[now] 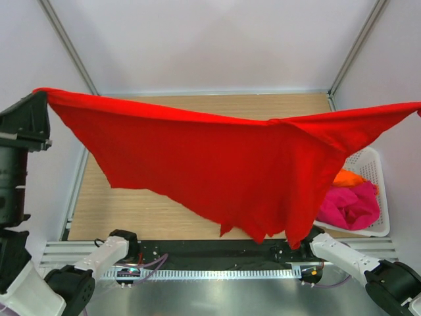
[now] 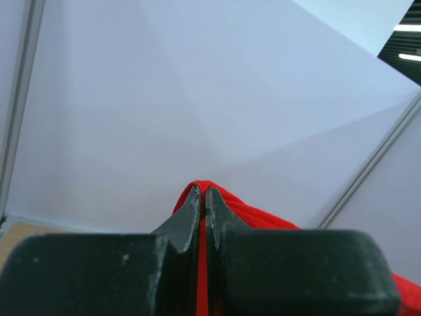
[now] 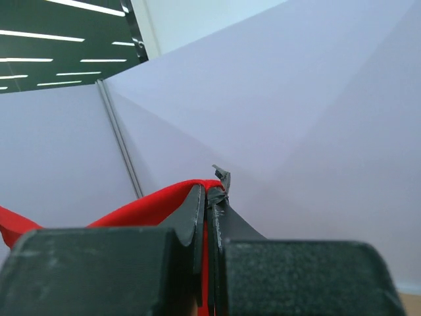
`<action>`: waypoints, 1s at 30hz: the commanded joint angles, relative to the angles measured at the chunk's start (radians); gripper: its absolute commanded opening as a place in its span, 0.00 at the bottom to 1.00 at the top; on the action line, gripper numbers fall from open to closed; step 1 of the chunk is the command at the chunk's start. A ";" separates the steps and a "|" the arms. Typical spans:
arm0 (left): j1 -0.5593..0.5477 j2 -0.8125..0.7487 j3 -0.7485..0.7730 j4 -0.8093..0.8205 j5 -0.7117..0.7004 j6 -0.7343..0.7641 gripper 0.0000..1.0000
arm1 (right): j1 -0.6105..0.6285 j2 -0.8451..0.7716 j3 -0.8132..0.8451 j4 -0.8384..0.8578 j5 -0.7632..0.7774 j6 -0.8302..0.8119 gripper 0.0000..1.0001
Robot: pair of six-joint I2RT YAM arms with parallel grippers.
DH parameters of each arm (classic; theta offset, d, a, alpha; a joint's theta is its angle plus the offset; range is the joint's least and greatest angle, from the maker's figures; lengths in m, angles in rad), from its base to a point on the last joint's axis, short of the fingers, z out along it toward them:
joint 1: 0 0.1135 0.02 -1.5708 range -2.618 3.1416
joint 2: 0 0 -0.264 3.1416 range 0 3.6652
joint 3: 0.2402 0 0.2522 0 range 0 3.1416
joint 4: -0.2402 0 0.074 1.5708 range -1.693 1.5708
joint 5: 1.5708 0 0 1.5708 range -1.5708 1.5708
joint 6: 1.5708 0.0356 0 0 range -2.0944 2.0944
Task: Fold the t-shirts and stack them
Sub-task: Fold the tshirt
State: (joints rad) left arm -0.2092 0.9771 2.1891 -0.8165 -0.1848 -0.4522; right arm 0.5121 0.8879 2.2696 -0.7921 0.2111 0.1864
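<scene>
A: Which step is in hand?

B: Spreading the first shirt out. The red t-shirt (image 1: 217,164) hangs stretched across the middle of the frame, above the desk (image 1: 151,214). The left hand (image 2: 202,197) is pinched tight on one corner at upper left. The right hand (image 3: 205,194) is pinched tight on the other at the right edge.

A: And next?

B: I'd say lower it flat onto the wood, both ends level, no bunching.

A: The others?

B: The magenta t-shirt (image 1: 348,205) and orange t-shirt (image 1: 347,176) lie crumpled in the white basket (image 1: 376,163) at lower right. Pale walls (image 1: 197,39) close in the desk.
</scene>
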 commanded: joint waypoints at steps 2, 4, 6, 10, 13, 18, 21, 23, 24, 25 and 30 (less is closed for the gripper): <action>-0.002 -0.012 -0.005 0.096 -0.044 0.069 0.00 | 0.000 0.036 -0.021 0.138 -0.024 -0.071 0.01; -0.002 -0.006 -0.072 0.114 -0.056 0.081 0.00 | 0.002 0.036 -0.100 0.207 -0.009 -0.093 0.01; -0.002 -0.003 -0.145 0.144 -0.074 0.078 0.00 | 0.002 0.045 -0.198 0.250 0.011 -0.105 0.01; -0.002 0.035 -0.325 0.180 -0.111 0.090 0.00 | 0.020 0.103 -0.366 0.394 0.091 -0.159 0.01; -0.002 0.104 -0.434 0.192 -0.151 0.104 0.00 | 0.020 0.199 -0.456 0.458 0.123 -0.212 0.01; 0.025 0.239 -0.622 0.252 -0.177 0.124 0.00 | -0.194 0.354 -0.610 0.540 -0.054 -0.064 0.01; 0.088 0.351 -0.727 0.344 -0.100 0.127 0.00 | -0.288 0.466 -0.668 0.640 -0.158 0.004 0.01; 0.134 0.459 -0.761 0.413 -0.020 0.116 0.00 | -0.317 0.575 -0.686 0.688 -0.197 0.027 0.01; 0.157 0.500 -0.782 0.437 0.013 0.106 0.00 | -0.331 0.624 -0.679 0.708 -0.241 0.042 0.01; 0.165 0.543 -0.776 0.448 0.011 0.103 0.00 | -0.336 0.670 -0.665 0.711 -0.254 0.048 0.01; 0.205 0.890 -0.634 0.433 0.033 0.092 0.00 | -0.345 0.988 -0.530 0.714 -0.283 0.082 0.01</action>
State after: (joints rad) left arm -0.0227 1.7477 1.4647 -0.4637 -0.1902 -0.3588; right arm 0.1661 1.7786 1.6310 -0.1799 -0.0113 0.2173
